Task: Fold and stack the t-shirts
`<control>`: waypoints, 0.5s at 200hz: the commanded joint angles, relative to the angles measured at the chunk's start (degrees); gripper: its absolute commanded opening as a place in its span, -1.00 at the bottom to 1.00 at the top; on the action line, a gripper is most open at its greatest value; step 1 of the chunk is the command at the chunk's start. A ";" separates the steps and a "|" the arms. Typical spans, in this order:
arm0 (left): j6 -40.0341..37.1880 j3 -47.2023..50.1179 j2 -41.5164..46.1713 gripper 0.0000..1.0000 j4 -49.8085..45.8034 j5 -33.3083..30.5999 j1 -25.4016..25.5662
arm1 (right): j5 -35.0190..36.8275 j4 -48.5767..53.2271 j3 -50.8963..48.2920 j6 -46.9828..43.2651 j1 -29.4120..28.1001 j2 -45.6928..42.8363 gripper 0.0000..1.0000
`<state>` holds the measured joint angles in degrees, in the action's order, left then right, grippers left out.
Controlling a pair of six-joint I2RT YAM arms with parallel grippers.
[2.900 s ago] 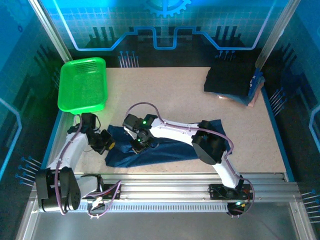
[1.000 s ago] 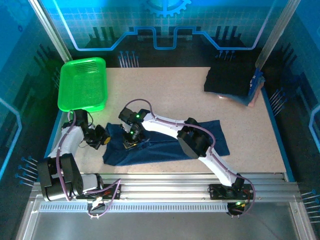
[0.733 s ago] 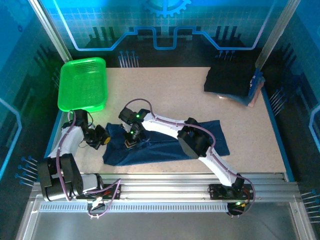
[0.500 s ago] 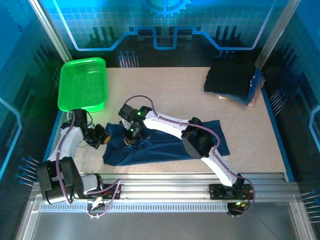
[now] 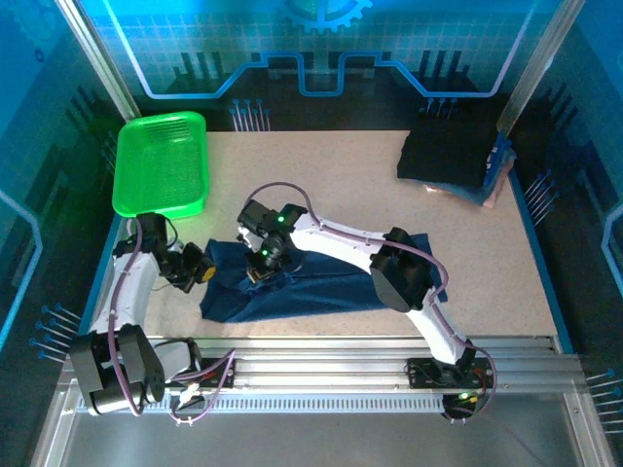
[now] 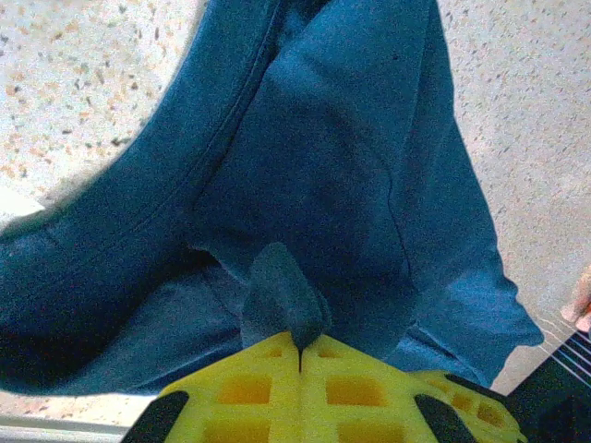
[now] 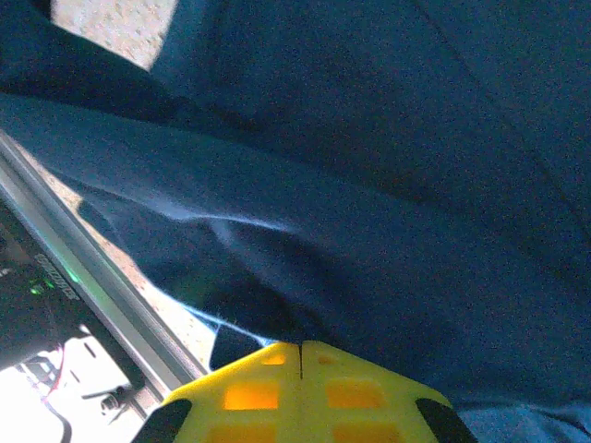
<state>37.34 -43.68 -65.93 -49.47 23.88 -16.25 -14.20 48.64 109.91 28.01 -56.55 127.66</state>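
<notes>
- Nearest the arm bases, the aluminium rail is running along the six o'clock edge of the table. The navy-blue t-shirt is lying just beyond it, crumpled and stretching from about seven to five o'clock.
- The left gripper is sitting at the shirt's nine o'clock end. In the left wrist view its yellow jaws are pressing together on a small peak of blue cloth.
- The right gripper is reaching across to the shirt's ten o'clock corner, near the left one. Its jaws are likewise closing on a fold of the same fabric in its wrist view.
- With both pinches on one end, the step in hand is looking like a two-point lift to spread or fold that end over.
- To do it well, both arms should be rising together and drawing apart only until the cloth between them is lying taut.
- The left pinch is holding only a thin tuck, so I would be moving slowly and avoiding any jerk that could pull it free.
- Carrying the end toward twelve o'clock, over bare table, should be keeping the hem off the rail.
- Farther off, the green mesh basket is standing at ten o'clock, only a small gap from the shirt.
- The stack of folded t-shirts is waiting at two o'clock, where this shirt is probably heading once folded.
</notes>
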 commanded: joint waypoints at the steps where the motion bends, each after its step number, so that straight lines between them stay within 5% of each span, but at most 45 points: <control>1: -0.39 1.67 1.32 -1.00 -4.23 0.08 -0.54 | -1.41 1.28 -3.05 -0.98 0.17 -2.56 -1.00; 100: -0.94 2.30 -0.79 -1.00 -10.21 -3.49 -0.45 | -3.16 1.28 -8.66 -1.28 -0.05 -4.78 -1.00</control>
<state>37.30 -41.45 -65.65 -56.38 22.70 -16.29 -16.01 48.36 102.98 27.57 -56.55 125.27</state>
